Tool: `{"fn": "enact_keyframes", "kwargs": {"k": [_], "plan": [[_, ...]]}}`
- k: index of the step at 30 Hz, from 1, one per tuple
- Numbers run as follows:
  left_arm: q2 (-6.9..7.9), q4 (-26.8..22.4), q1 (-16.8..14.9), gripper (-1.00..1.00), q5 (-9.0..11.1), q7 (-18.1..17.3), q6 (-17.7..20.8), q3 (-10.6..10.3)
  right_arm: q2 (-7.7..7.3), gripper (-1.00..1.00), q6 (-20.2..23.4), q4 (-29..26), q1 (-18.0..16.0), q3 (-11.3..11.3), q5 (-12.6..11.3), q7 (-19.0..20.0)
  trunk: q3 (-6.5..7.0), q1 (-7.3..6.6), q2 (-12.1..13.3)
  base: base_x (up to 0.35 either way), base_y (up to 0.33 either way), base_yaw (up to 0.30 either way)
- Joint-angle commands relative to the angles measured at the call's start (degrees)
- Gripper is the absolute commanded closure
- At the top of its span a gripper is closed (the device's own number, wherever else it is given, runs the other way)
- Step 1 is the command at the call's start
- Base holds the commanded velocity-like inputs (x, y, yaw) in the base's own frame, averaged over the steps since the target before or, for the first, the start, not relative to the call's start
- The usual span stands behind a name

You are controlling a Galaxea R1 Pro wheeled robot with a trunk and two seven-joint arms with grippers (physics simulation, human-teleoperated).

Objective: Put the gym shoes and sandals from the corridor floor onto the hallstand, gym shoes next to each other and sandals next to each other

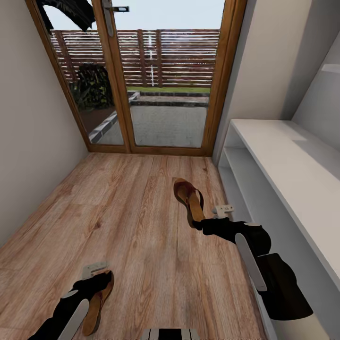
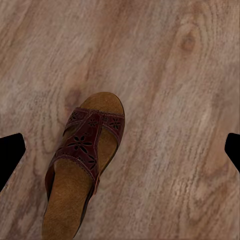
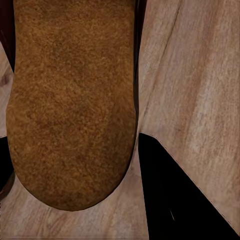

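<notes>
Sandals lie apart on the wood floor [image 1: 141, 226]. One sandal [image 1: 190, 200] sits at about one o'clock from centre, its heel between the jaws of the right claw [image 1: 204, 223], which is closed on it and holds it. The other sandal [image 1: 97, 302] lies at seven o'clock under the left claw [image 1: 92, 278], spread wide and empty. A heel-only pinch could let the sandal swing or slip on the way to the rack [image 1: 283, 156] at three o'clock.

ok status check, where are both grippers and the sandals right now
Left gripper open over near sandal. Right gripper at heel of far sandal, jaws closed on it, holding it. Both sandals on floor; rack bare.
</notes>
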Motion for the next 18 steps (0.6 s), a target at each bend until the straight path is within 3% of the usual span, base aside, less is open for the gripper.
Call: {"fn": "enact_keyframes", "kwargs": {"k": [1, 2, 7, 8, 14, 18], "plan": [[-0.01, -0.09, 0.06, -1.00, -1.70, 0.58, -1.33, -0.06, 0.14, 1.00, 0.01, 0.04, -0.01, 0.06, -0.18, -0.19, -0.23, 0.02, -0.02, 0.000, 0.000, 0.000], [-0.04, -0.16, 0.10, -1.00, -2.49, 0.69, -1.69, -0.08, 0.18, 1.00, 0.02, 0.05, -0.01, 0.07, -0.17, -0.19, -0.45, 0.05, -0.03, 0.000, 0.000, 0.000], [-0.21, -0.60, 2.35, -1.00, -11.29, 2.16, -5.12, 0.22, 0.39, 1.00, 0.02, 0.15, 0.00, 0.13, -0.07, -0.19, -1.56, 0.18, -0.10, 0.000, 0.000, 0.000], [-0.12, -0.48, 2.61, -1.00, -11.96, 2.45, -5.41, 0.34, 0.40, 1.00, 0.02, 0.15, 0.00, 0.13, -0.06, -0.19, -1.78, 0.20, -0.11, 0.000, 0.000, 0.000], [0.61, 1.50, 3.01, -1.00, -12.78, 2.49, -1.22, 1.36, 0.43, 1.00, 0.02, 0.17, -0.01, 0.13, -0.03, -0.19, -3.11, 0.36, -0.19, 0.000, 0.000, 0.000], [0.86, 2.57, 2.52, -1.00, -12.99, -1.46, -0.03, 1.77, 0.37, 1.00, 0.00, 0.18, 0.00, 0.14, -0.04, -0.19, -3.99, 0.46, -0.25, 0.000, 0.000, 0.000]]}}
